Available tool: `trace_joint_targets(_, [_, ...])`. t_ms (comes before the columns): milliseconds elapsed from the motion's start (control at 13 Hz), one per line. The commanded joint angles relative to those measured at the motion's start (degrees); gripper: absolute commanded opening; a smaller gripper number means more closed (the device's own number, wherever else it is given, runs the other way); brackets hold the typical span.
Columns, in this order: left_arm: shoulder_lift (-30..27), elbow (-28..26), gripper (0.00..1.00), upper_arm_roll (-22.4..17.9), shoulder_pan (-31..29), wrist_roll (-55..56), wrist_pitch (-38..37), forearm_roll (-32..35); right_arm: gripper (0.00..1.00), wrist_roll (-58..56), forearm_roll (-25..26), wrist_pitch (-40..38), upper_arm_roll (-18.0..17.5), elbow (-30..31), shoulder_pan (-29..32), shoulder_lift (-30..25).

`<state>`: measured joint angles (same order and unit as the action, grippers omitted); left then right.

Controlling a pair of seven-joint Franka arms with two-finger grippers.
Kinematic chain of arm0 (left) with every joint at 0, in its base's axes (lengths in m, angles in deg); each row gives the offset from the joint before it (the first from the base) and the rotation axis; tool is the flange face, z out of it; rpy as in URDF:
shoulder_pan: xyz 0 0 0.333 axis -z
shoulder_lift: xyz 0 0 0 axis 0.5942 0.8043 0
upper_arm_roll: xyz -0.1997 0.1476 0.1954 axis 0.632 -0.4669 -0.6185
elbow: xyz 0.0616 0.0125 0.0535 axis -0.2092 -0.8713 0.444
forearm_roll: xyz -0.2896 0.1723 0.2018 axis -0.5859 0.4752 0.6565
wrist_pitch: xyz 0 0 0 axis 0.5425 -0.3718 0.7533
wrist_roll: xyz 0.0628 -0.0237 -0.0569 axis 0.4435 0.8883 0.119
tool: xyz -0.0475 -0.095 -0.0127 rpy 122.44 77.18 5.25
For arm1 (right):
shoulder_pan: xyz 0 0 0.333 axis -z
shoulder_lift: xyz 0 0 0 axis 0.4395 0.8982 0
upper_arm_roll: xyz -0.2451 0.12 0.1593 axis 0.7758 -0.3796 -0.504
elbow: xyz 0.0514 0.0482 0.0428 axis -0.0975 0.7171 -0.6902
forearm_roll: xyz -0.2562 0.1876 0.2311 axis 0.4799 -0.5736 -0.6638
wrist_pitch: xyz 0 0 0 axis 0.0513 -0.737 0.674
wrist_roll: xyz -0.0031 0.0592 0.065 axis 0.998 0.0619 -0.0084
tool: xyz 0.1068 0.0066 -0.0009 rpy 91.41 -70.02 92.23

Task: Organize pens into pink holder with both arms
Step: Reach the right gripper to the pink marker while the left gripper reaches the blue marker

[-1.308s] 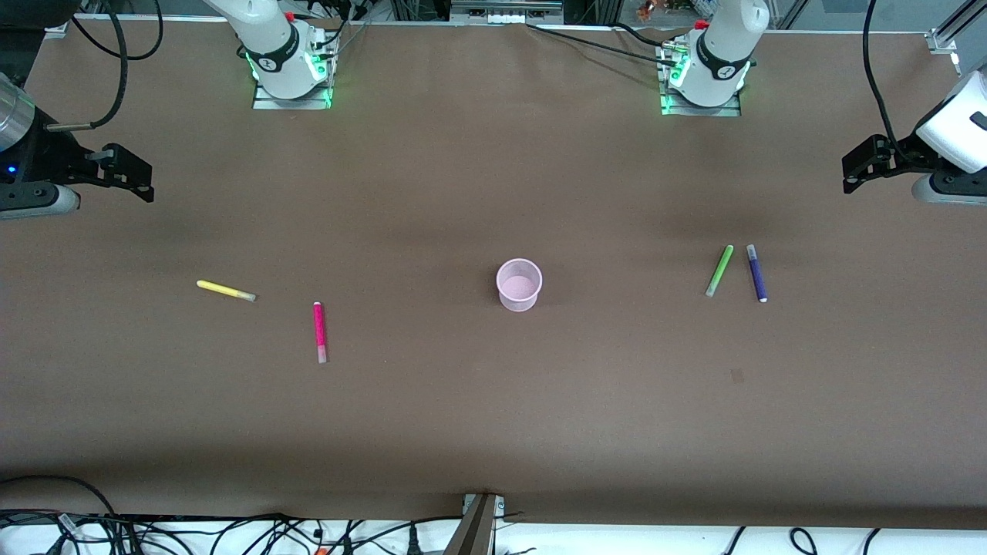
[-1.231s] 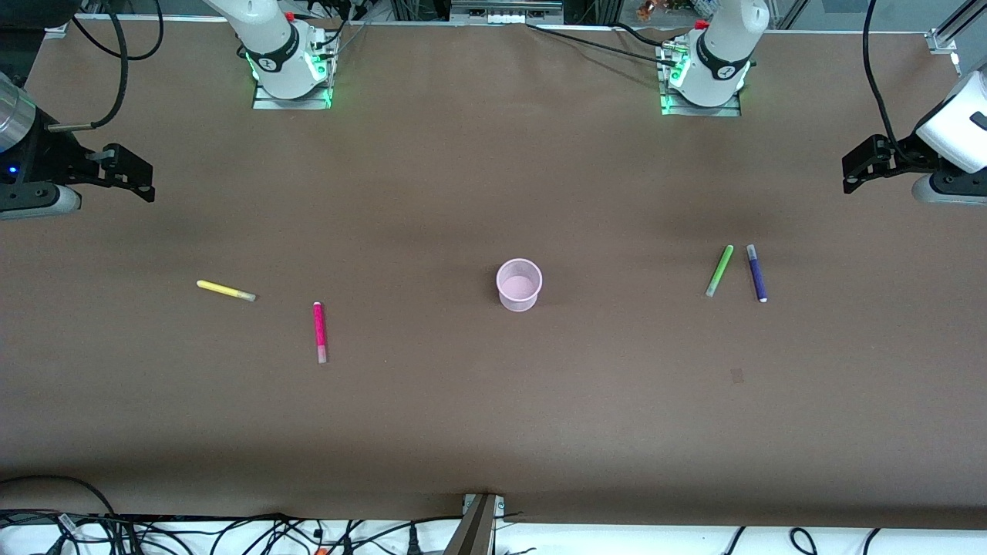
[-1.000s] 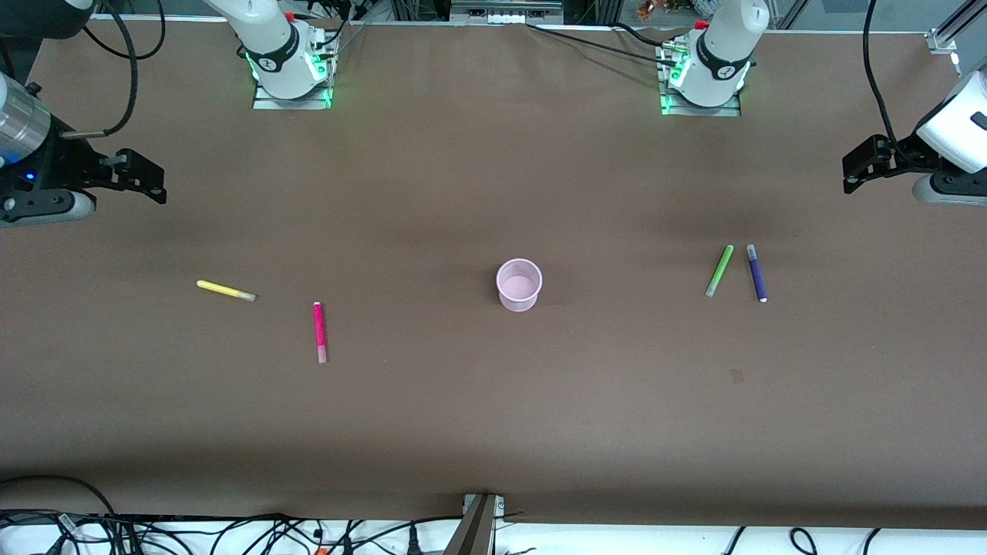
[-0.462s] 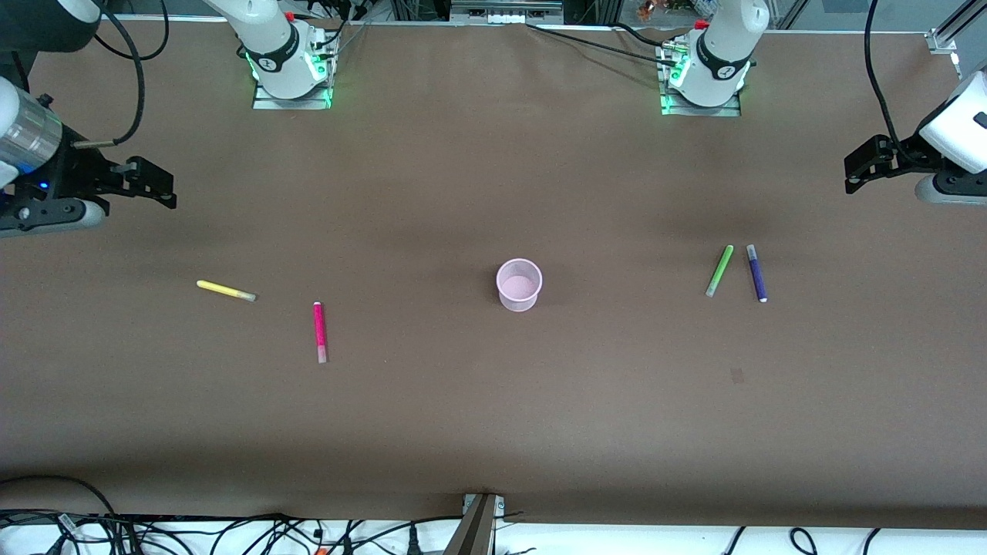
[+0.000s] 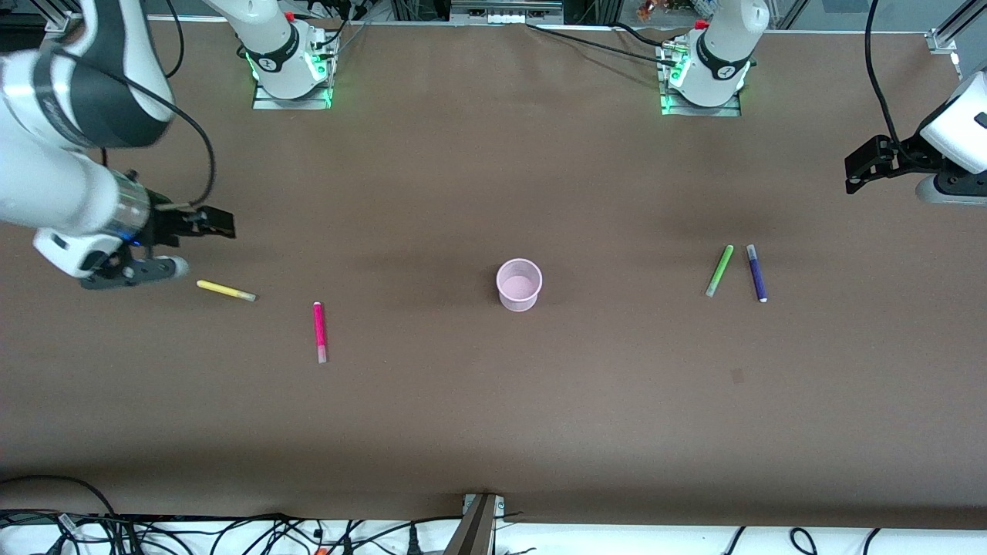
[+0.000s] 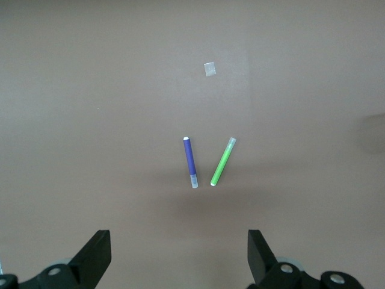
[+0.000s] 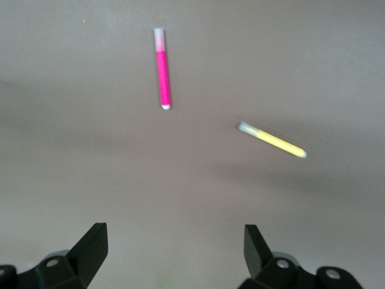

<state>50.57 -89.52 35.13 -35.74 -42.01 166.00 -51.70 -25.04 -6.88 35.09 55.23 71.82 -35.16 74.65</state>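
The right pincer point(image 5: 220, 229), spread wide, is moving down towards the yellow and magenta pens, while the left pincer point(image 5: 864, 171) is waiting, wide too.

Bare table point(image 5: 493, 416) is seen around the pink holder point(image 5: 519, 284) on all sides. The yellow pen point(image 5: 225, 290) and magenta pen point(image 5: 320, 331) are set well apart. The green pen point(image 5: 719, 270) and purple pen point(image 5: 756, 273) are laid close together, a narrow gap being left between them.
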Motion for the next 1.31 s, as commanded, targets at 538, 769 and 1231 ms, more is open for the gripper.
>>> trace_joint_targets(538, [4.89,-0.18,1.00,-0.81,-2.82,-1.21,-7.54,-1.06,0.93,1.23,-4.59,25.07,0.01,4.23,-3.92,18.91])
trace_joint_targets(769, [14.38,-1.15,1.00,-0.72,-4.41,-1.04,-6.69,-1.06,0.76,1.23,-4.68,28.05,0.01,4.67,-5.06,21.11])
trace_joint_targets(1231, [16.07,-19.41,1.00,-0.81,-5.56,-0.78,23.78,-0.27,0.56,0.80,-4.68,32.46,0.01,5.20,-5.33,23.31])
